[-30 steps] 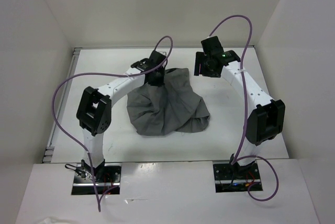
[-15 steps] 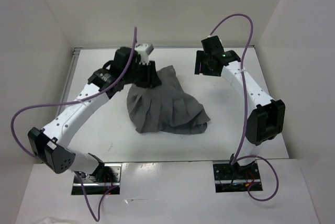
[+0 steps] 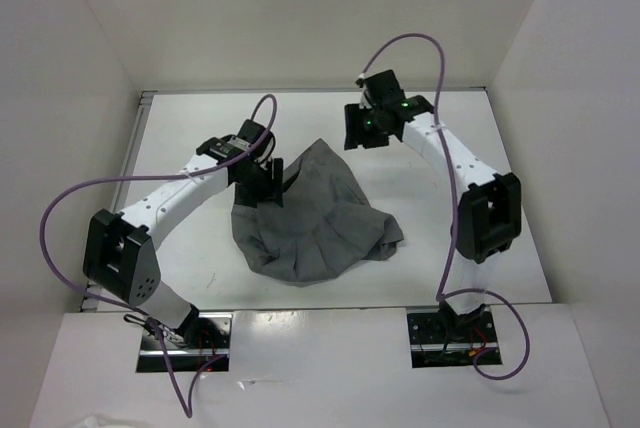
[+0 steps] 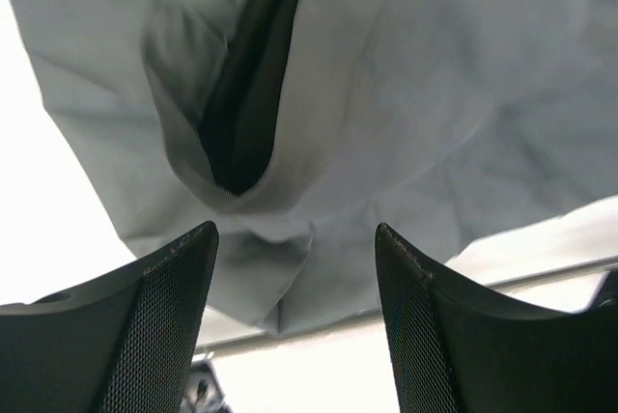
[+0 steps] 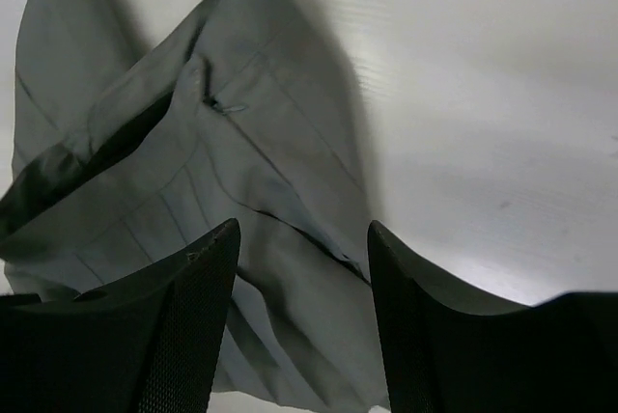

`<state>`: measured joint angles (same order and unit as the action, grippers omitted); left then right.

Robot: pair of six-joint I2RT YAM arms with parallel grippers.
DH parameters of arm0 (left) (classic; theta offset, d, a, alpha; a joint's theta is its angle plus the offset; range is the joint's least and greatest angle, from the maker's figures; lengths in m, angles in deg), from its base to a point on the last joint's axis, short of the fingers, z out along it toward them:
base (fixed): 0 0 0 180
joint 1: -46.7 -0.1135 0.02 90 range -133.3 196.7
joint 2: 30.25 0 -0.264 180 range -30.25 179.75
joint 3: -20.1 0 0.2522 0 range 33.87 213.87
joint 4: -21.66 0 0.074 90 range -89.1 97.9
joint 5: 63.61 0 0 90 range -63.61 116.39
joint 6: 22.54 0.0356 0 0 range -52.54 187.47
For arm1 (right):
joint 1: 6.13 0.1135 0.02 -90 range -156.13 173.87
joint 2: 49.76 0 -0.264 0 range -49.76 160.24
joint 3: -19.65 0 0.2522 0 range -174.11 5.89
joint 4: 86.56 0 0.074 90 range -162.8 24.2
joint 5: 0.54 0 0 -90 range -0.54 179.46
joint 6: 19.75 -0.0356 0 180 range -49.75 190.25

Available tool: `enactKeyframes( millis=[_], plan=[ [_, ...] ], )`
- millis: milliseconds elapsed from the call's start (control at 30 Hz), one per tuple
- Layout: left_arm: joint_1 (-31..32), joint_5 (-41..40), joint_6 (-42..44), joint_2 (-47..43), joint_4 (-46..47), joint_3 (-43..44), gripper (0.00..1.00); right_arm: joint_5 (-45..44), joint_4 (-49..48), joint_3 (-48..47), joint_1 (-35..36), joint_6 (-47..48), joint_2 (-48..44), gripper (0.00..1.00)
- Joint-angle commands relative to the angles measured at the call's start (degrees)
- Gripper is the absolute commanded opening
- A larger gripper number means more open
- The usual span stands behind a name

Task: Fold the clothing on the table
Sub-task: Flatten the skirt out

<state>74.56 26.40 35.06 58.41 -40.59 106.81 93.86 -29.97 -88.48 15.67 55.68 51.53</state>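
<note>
The left arm's elbow sat low at the near left, and its forearm stretched far and rightward. The left gripper [image 3: 262, 183] hung over the left edge of the grey skirt [image 3: 310, 218], fingers spread with nothing between them. The skirt lay crumpled in the middle of the table [image 3: 420, 198]. The right arm bent at the right side and reached far-left. The right gripper [image 3: 358, 133] hovered by the skirt's far tip, fingers parted and empty.

We are seeing plain white walls [image 3: 300, 8] rising around the white table [image 3: 180, 123] at the frame's top, left and right.
</note>
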Motion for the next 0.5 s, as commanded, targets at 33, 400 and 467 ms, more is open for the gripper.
enactKeyframes(
  millis=[33, 400, 467],
  plan=[
    [-2.54, 0.42, -0.74, -0.07, 4.36, 3.34, 0.74, 6.14, -1.53, -6.43, 5.52, 8.48, 8.38, 0.59],
    [-9.66, 1.04, 0.32, -0.32, 4.9, 5.64, 0.74, 2.11, 0.33, -15.93, 13.17, 14.48, 20.43, 0.59],
    [-10.19, 2.09, 0.32, -1.03, 5.42, 4.4, 0.74, -0.17, -0.37, -15.94, 13.79, 14.48, 21.48, 0.59]
  ],
)
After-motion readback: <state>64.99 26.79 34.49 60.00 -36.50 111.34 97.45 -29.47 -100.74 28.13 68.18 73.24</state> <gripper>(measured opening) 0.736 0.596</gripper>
